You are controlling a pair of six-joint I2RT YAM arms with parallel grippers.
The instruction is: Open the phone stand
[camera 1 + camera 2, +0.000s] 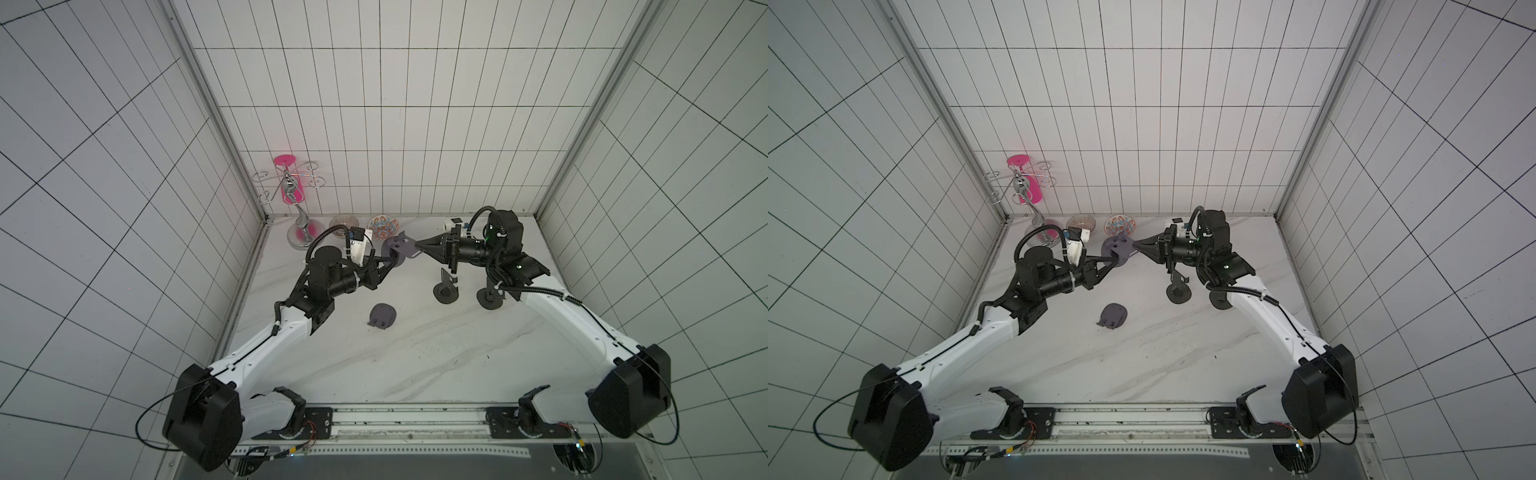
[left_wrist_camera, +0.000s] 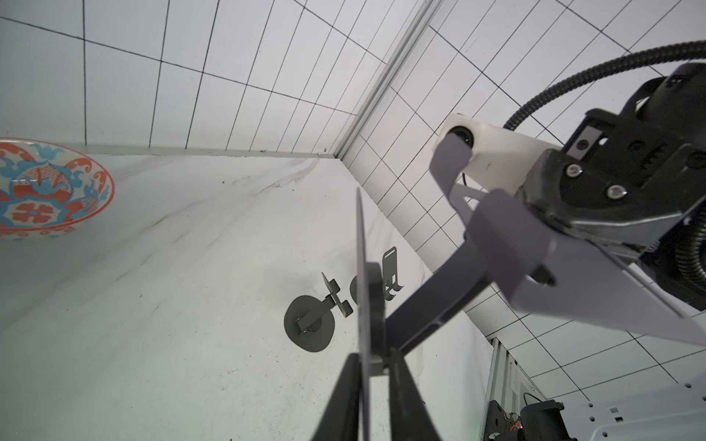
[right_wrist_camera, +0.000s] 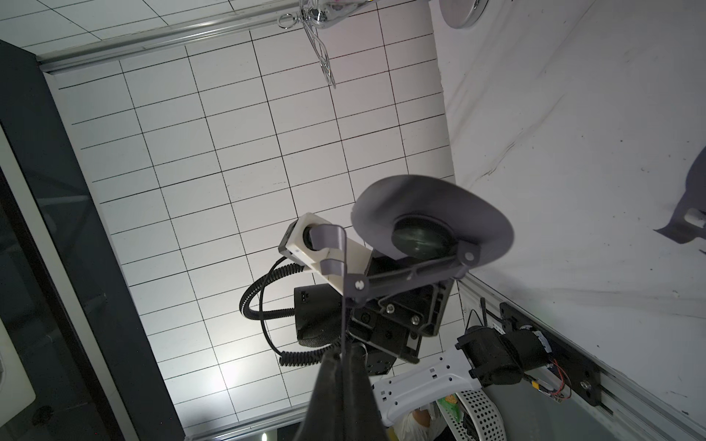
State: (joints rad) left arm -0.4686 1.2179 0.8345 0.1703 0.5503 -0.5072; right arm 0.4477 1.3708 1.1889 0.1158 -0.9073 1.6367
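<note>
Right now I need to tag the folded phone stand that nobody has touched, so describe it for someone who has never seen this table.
Start at the white marble table and look between the two arms, nearer the robot than both grippers. There lies the flat grey folded phone stand, alone on the surface. Unlike the two dark opened stands standing upright nearby and the grey stand held in the air, it is closed flat.

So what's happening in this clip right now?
Both arms hold a grey folding phone stand in the air above the white marble table. The right gripper is pinched shut on its flat plate; the left gripper straddles its round base. The stand looks partly unfolded. Another grey stand lies folded; two dark stands stand open.
</note>
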